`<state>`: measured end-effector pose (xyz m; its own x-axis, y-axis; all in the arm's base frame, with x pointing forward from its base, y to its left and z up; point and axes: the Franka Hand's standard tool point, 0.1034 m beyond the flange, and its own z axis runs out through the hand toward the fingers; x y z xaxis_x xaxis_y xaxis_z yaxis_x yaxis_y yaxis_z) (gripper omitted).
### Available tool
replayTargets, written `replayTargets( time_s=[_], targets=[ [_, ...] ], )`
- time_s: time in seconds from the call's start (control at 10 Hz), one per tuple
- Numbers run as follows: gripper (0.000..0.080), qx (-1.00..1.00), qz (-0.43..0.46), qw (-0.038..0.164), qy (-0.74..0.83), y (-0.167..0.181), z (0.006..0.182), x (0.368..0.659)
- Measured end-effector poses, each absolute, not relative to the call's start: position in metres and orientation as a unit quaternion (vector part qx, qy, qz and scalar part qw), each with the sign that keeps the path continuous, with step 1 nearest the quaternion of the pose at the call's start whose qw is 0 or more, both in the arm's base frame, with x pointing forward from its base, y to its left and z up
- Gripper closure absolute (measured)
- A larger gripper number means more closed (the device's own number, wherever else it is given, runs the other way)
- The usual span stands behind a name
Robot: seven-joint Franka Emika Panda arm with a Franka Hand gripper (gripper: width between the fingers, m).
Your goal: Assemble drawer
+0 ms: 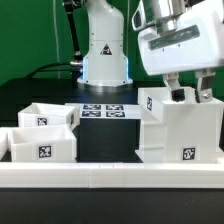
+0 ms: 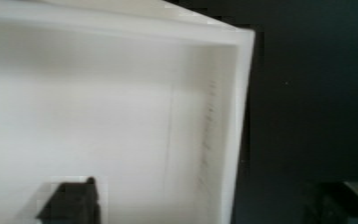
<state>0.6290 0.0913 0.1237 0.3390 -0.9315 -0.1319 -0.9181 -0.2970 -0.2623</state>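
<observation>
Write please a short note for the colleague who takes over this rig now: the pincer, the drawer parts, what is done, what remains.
Pincer: open, fingers down at the top edge of the housing, apparently one on each side of a wall, not closed on it.
Housing: upright, on the exterior view's right.
Rear tray and front tray: close together on the exterior view's left, apart from the housing.
Done: no tray inserted.
Left: probably rise clear of the housing, then insert both trays.
</observation>
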Motion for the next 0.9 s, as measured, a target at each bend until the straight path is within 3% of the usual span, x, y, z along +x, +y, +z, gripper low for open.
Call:
replayTargets(
  time_s=[0.2,0.4,0.7,0.9],
  targets=[
    [0.0156,-0.849,-0.031,0.142,0.508,0.091,0.135,0.620],
    [0.0156,-0.885,-0.034,0.134,0.445,0.088,0.144,0.609],
    [0.0150,-0.895,-0.035,0.132,0.425,0.087,0.142,0.606],
    [0.0150,-0.951,-0.047,0.105,0.286,0.082,0.139,0.602]
  ],
)
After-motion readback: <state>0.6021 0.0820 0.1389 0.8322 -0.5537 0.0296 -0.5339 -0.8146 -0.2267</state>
